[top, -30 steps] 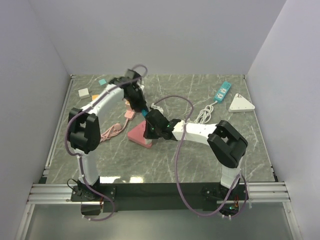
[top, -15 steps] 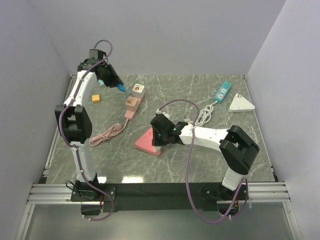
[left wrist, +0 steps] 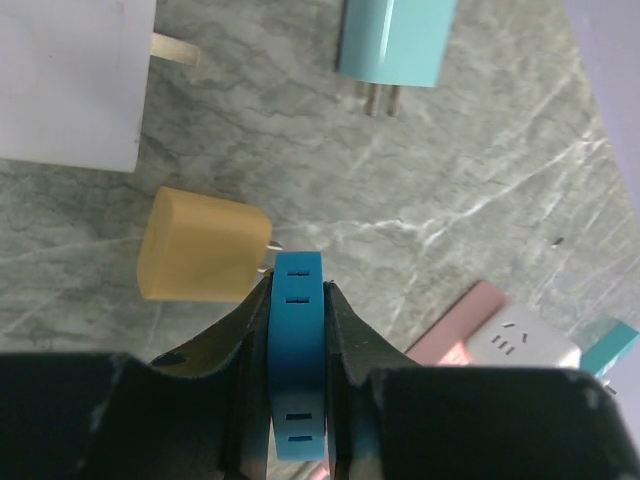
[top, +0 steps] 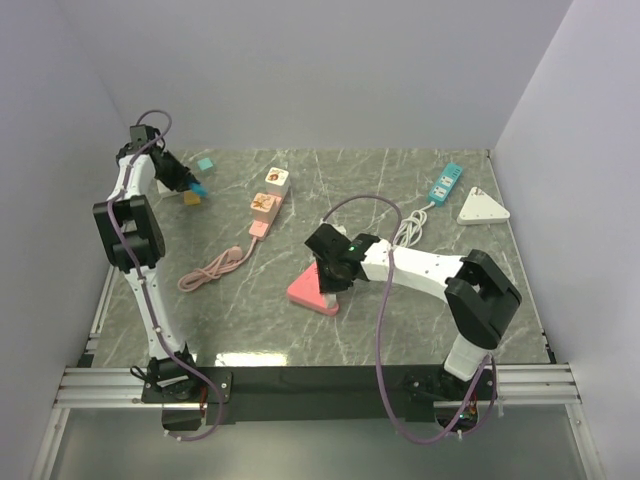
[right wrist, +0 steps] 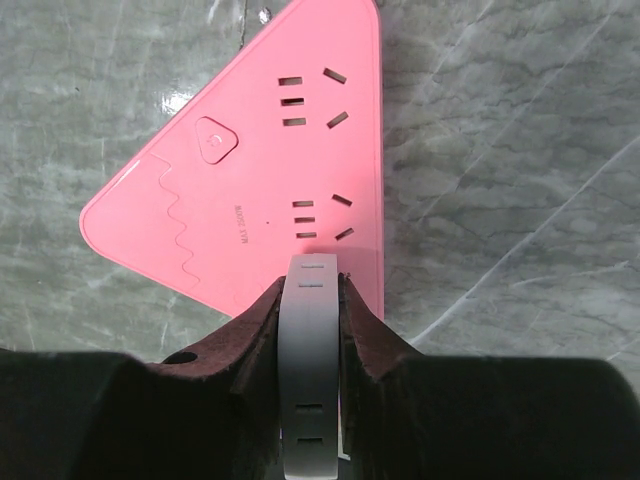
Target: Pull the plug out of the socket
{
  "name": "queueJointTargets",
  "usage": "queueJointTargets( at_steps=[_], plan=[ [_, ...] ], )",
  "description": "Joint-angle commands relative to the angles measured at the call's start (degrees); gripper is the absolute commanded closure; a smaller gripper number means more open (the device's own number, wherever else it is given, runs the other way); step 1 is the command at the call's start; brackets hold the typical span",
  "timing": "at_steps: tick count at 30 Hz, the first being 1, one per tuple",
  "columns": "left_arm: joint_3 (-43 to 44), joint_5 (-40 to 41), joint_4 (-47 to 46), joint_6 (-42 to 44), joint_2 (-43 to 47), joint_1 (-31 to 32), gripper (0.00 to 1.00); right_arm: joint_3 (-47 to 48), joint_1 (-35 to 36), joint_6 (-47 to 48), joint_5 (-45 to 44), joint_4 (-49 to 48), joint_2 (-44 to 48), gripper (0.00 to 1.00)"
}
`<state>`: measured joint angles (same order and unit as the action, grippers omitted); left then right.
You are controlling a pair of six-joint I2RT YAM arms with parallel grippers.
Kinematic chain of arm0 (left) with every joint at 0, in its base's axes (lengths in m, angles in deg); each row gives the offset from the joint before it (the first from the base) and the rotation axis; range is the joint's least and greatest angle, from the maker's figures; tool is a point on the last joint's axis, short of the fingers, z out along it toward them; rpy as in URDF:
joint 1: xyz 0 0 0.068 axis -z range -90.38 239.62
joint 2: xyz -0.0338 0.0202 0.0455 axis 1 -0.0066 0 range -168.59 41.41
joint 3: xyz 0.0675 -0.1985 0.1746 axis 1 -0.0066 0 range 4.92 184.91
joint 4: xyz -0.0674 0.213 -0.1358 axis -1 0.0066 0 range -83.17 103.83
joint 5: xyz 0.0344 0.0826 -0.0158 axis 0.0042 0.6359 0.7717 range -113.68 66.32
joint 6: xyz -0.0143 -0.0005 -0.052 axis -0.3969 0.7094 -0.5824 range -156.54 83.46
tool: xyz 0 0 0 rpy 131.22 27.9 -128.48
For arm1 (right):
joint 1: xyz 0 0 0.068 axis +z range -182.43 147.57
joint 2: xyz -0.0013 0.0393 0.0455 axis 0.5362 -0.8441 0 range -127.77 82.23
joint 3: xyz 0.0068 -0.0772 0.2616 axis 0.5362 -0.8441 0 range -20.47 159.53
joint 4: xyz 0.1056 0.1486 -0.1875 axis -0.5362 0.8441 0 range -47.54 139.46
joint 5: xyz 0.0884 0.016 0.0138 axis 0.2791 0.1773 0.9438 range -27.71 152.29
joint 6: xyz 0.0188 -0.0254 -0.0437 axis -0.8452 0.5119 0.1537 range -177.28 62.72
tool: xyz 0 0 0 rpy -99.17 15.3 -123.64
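Left gripper [left wrist: 297, 280] had swung far left, closed and empty; yellow plug [left wrist: 203, 247] lay just ahead, prongs facing it, well apart from pink socket [top: 308, 293].

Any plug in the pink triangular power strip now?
Empty where visible: the pink triangular power strip shows bare slots; its corner under the right gripper is hidden.

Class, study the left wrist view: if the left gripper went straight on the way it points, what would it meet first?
The left gripper would probably meet the bare table just past its tip, close beside the yellow plug, whose prong it might graze; depth is unclear.
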<state>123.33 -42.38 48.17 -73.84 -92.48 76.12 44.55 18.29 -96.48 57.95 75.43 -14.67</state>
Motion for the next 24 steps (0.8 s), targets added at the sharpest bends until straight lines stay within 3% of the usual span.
queueJointTargets(
  at_steps=[1, 4, 5, 6, 8, 12, 18, 24],
  plan=[
    [3.4, -0.5, -2.1, 0.1, -0.9, 0.0, 0.96, 2.7, -0.7, 0.8, 0.3, 5.4, -1.9, 1.0],
    [3.1, -0.2, -2.4, 0.3, -1.9, -1.1, 0.9, 4.3, -0.7, 0.7, 0.8, 5.7, -2.8, 1.0],
    [2.9, 0.1, -2.5, 0.4, -2.1, -1.3, 0.85, 4.9, -0.7, 0.8, 0.9, 5.8, -2.9, 1.0],
    [2.5, 0.2, -2.7, 0.4, -1.9, -1.5, 0.71, 5.0, -0.7, 0.9, 1.1, 6.0, -2.9, 1.0],
    [1.7, 0.3, -3.0, 0.6, -1.9, -2.1, 0.65, 5.3, -0.7, 1.1, 1.2, 6.0, -2.6, 1.0],
    [0.5, 1.1, -3.7, 0.5, -0.5, -2.8, 0.01, 5.5, -0.7, 1.1, 1.2, 6.1, -2.3, 1.0],
    [-2.3, 0.5, -5.1, -0.3, 5.3, -3.6, 0.01, 6.2, -0.7, 1.4, 1.4, 6.5, -2.3, 1.0],
    [-17.0, -3.5, -6.2, 1.1, 21.3, -1.5, 0.01, 7.2, -1.1, 1.4, 2.9, 5.4, -3.0, 1.0]
  ],
)
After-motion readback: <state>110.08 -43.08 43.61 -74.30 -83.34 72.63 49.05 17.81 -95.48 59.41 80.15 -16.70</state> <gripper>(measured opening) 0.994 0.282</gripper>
